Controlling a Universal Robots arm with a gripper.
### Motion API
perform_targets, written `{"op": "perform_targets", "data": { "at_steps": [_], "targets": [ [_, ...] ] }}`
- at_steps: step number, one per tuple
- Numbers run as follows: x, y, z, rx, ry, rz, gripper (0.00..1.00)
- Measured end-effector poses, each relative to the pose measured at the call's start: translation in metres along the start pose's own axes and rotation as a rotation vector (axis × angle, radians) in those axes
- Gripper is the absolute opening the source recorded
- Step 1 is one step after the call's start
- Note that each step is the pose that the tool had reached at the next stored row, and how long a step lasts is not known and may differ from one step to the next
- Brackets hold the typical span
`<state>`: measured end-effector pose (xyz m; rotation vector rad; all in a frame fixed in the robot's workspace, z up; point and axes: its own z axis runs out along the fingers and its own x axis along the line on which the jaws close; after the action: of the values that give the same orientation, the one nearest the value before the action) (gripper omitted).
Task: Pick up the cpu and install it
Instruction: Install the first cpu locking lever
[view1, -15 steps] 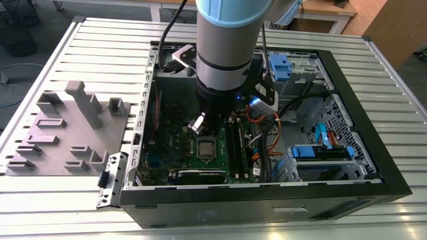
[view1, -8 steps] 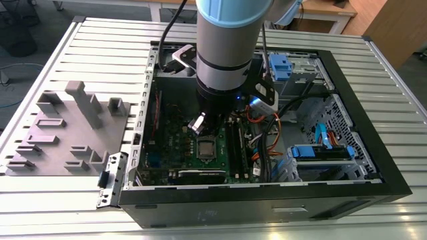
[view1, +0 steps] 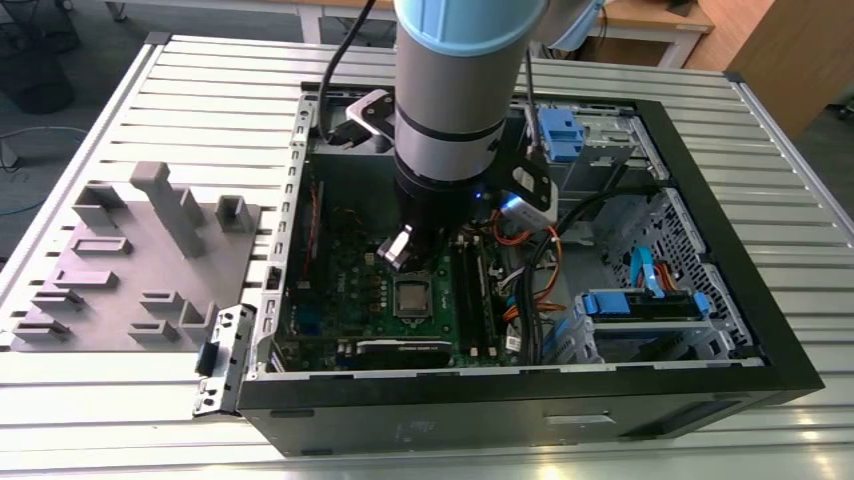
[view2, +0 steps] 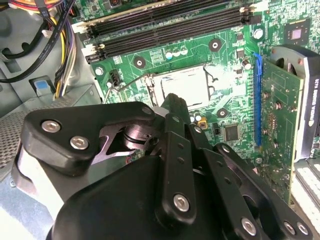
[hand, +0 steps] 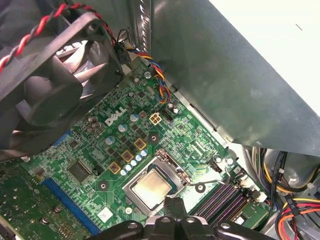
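First wrist view: cpu (hand: 151, 187) in socket, just beside gripper (hand: 172, 206).

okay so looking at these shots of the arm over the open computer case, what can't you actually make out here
- Cpu near edge: the gripper hides it in the first wrist view.
- Whether the gripper touches the cpu: cannot tell.
- Green circuit board: the arm covers its middle in the exterior view.

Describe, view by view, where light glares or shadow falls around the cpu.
First wrist view: the cpu glows warm under soft light, the area beyond the case wall is washed out white. Second wrist view: glare whitens the cpu. Exterior view: the arm shades the green circuit board.
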<state>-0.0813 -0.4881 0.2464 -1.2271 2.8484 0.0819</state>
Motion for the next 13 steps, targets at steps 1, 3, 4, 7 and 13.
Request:
{"op": "perform_targets", "data": {
  "at_steps": [1, 3, 4, 7, 13],
  "targets": [
    [-0.0006, -0.0006, 0.0000, 0.0001, 0.0001, 0.000, 0.11],
    [-0.0018, -0.0019, 0.0000, 0.0000, 0.0002, 0.000, 0.11],
    [-0.0026, -0.0027, 0.0000, -0.0002, 0.0003, 0.000, 0.11],
    [-0.0057, -0.0060, 0.0001, -0.0013, 0.0014, 0.000, 0.11],
    [-0.0089, -0.0094, 0.0002, -0.0022, 0.0022, 0.000, 0.11]
  ]
}}
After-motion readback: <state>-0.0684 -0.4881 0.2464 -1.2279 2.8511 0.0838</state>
